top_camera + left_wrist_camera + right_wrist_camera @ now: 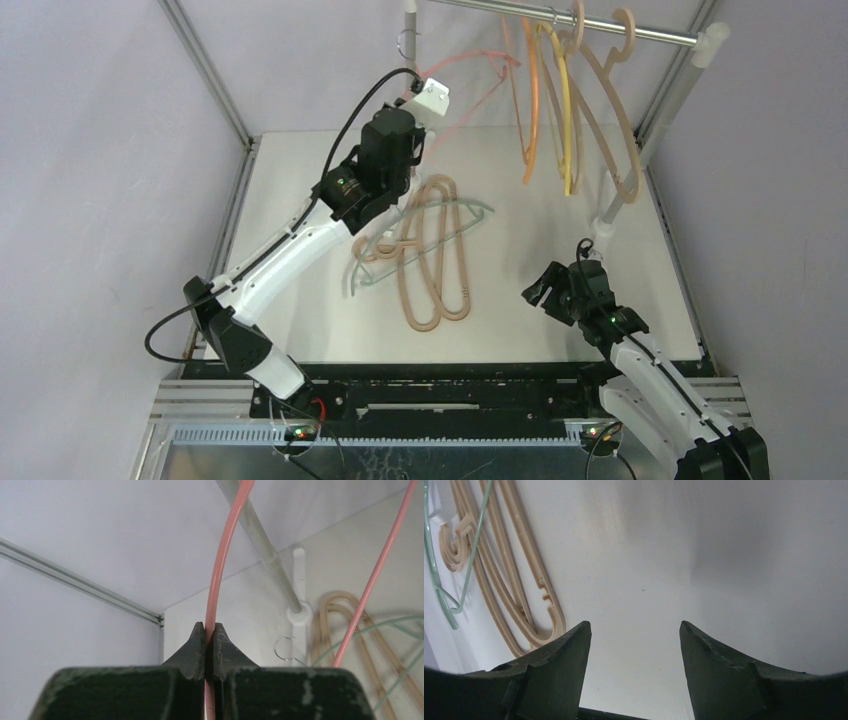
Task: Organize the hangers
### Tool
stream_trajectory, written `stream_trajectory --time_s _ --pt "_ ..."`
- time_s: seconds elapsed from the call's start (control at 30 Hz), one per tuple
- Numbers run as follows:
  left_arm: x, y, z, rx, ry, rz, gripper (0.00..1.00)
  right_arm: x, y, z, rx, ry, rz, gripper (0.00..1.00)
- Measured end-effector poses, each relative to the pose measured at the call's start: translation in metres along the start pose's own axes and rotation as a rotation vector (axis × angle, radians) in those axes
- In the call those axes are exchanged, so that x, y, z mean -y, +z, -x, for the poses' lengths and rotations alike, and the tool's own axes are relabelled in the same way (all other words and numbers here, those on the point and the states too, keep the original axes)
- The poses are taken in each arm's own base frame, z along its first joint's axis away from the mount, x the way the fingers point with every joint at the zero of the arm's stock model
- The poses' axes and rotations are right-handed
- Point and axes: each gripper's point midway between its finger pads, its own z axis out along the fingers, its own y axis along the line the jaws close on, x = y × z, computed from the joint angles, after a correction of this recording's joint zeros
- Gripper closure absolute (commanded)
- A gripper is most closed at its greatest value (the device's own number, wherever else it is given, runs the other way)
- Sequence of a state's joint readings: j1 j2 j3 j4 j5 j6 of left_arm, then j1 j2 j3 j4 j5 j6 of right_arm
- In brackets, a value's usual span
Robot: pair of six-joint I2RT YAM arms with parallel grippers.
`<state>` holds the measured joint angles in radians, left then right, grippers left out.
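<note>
My left gripper [415,100] is raised at the back left, shut on the thin pink hanger [470,62]. In the left wrist view the pink wire [215,580] runs straight through the closed jaws of the gripper [210,626]. An orange hanger [530,110], a yellow one [568,120] and a thick beige one [615,130] hang from the silver rail [600,27]. Beige hangers [440,270] lie on the table with a pale-green hanger [440,225] across them. My right gripper [535,293] hovers low to their right, open and empty [634,625], with the beige hangers [524,580] off to its left.
The rail's white right post [610,215] stands on the table just behind my right gripper. The left post [260,540] rises beside the pink hanger. Grey walls close in the white table [560,170] on the left, back and right.
</note>
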<state>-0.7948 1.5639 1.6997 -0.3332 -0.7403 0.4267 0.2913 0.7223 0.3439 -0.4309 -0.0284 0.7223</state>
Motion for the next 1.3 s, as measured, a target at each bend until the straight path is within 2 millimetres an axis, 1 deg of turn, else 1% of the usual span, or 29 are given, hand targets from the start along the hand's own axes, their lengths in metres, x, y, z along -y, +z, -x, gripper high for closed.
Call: stream_trajectory --time_s 0.13,0.23,0.43,0.6,0.83,0.93,1.1,1.3 --pt "-0.013 0.005 0.015 0.015 0.032 0.050 1.00 -0.003 -0.003 0.004 0.015 0.001 0.011 0.27" --pt "-0.013 0.008 0.018 0.013 0.065 0.059 1.00 -0.003 -0.003 0.004 0.018 0.002 0.011 0.27" --pt "-0.010 0.012 0.016 0.004 0.106 0.058 1.00 -0.001 -0.003 0.004 0.017 0.006 0.006 0.27" --pt "-0.014 0.015 0.015 -0.005 0.122 0.095 1.00 0.000 -0.004 0.004 0.014 0.006 0.002 0.27" --pt "-0.012 0.026 0.004 -0.049 0.161 0.140 1.00 0.003 -0.005 0.002 0.008 0.006 -0.012 0.26" --pt "-0.015 0.028 0.002 -0.061 0.182 0.167 1.00 0.004 -0.005 0.002 0.010 0.005 -0.014 0.26" --pt "-0.026 0.032 0.009 -0.075 0.234 0.250 1.00 0.004 -0.005 0.003 0.010 0.003 -0.013 0.26" --pt "-0.027 0.039 0.012 -0.090 0.275 0.291 1.00 0.006 -0.003 0.002 0.005 0.003 -0.023 0.26"
